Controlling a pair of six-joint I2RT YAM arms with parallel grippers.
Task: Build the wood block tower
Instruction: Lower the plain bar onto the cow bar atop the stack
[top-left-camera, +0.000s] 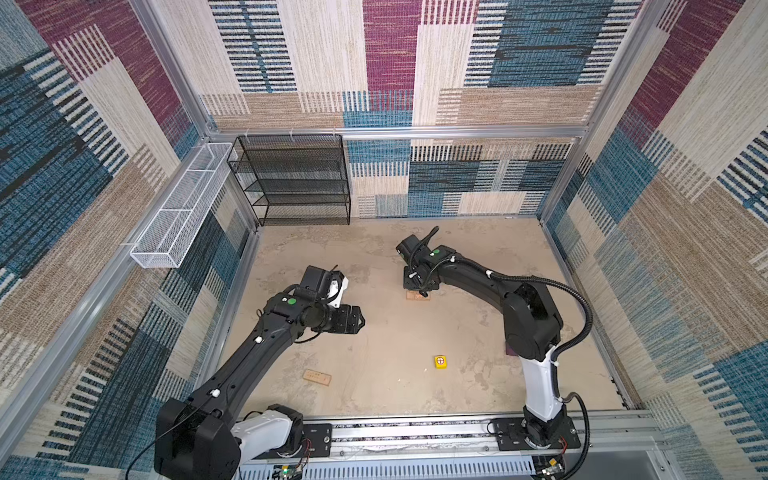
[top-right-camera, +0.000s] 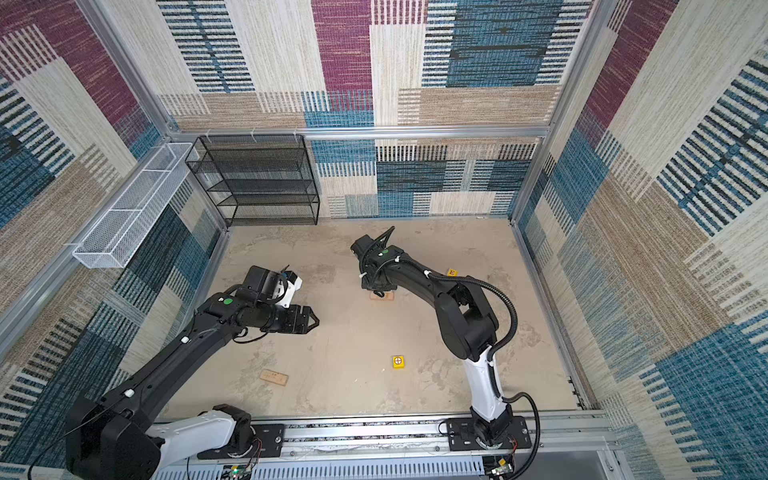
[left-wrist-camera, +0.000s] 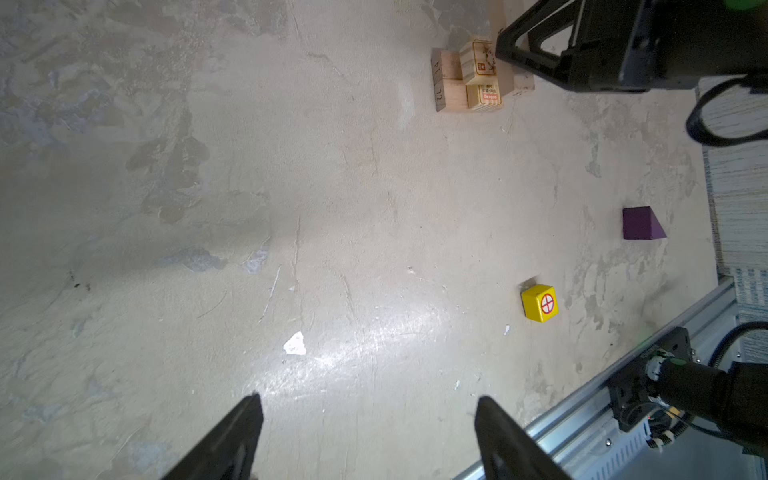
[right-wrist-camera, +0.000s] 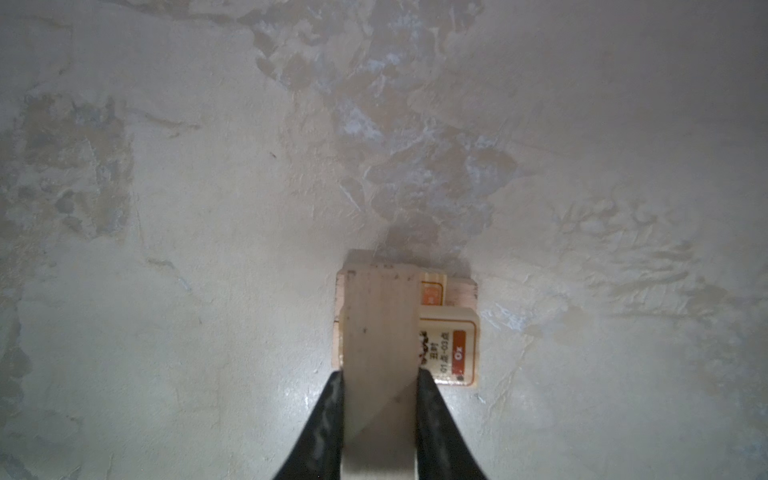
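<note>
A mottled sandy table (top-left-camera: 374, 340) filled the enclosure. At its middle, the right gripper (right-wrist-camera: 380, 374) had its jaws clamped on the long edges of a plain plank (right-wrist-camera: 380, 316). It held the plank flat over the low tower (left-wrist-camera: 469, 83) of crossed tan planks, apparently to seat it beside a printed plank (right-wrist-camera: 451, 345). The left gripper (left-wrist-camera: 368, 401) hung well apart, jaws spread and empty, probably so as not to crowd the stack. A loose plank (top-left-camera: 317, 377), the purple wedge (left-wrist-camera: 642, 224), a yellow cube (top-left-camera: 441, 362) and a second yellow cube (top-right-camera: 451, 272) lay scattered, not yet used.
</note>
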